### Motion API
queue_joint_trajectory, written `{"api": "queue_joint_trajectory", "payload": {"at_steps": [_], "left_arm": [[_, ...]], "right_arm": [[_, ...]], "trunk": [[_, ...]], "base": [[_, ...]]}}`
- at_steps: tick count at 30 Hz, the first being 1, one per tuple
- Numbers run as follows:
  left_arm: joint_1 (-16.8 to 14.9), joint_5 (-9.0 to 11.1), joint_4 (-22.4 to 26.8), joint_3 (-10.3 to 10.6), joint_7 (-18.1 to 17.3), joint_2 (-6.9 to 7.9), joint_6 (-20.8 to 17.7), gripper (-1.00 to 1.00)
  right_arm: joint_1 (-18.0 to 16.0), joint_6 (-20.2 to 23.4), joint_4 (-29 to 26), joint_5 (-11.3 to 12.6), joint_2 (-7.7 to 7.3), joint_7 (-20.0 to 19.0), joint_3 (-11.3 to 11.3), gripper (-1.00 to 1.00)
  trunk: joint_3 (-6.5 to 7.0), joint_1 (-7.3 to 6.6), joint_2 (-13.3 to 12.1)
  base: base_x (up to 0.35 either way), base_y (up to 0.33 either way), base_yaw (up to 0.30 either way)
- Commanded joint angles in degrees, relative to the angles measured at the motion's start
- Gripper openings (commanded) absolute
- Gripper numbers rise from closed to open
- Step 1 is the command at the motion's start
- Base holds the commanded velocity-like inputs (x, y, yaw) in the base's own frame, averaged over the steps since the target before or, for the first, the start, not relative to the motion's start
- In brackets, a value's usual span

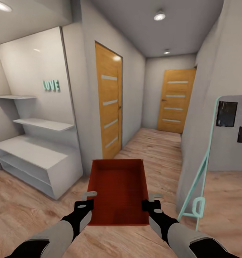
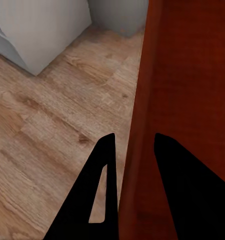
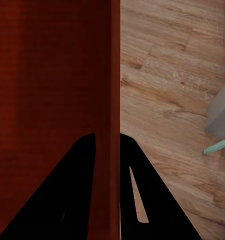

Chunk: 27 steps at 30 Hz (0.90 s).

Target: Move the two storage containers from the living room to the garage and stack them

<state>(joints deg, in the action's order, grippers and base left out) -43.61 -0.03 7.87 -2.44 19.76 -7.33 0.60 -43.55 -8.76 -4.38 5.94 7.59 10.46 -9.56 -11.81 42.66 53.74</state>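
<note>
1 bin carried in a hallway, held by both grippers.
Left gripper fingers pinch its left wall; right gripper fingers pinch its right wall; wood floor below; 2 doors ahead.

Head camera looks forward down a hallway; both wrist cameras peer closely along the storage container, shared by all.
</note>
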Motion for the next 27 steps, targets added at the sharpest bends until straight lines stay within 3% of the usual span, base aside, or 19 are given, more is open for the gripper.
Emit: {"api": "queue_joint_trajectory", "payload": {"at_steps": [1, 27], "left_arm": [[0.03, 0.39, -0.14, -1.25, 0.28, 2.06, 0.06, -1.0], [0.02, 0.39, -0.14, -1.27, 0.28, 2.06, 0.01, -1.0]], "right_arm": [[-0.13, -2.4, -0.1, 0.22, -0.38, 1.05, 3.76, -1.0], [-0.13, -2.4, -0.1, 0.22, -0.39, 1.05, 3.76, -1.0]], "trunk": [[-0.08, 0.04, 0.06], [-0.08, 0.04, 0.06]], "base": [[0.305, 0.216, -0.249], [0.306, 0.216, -0.249]]}}
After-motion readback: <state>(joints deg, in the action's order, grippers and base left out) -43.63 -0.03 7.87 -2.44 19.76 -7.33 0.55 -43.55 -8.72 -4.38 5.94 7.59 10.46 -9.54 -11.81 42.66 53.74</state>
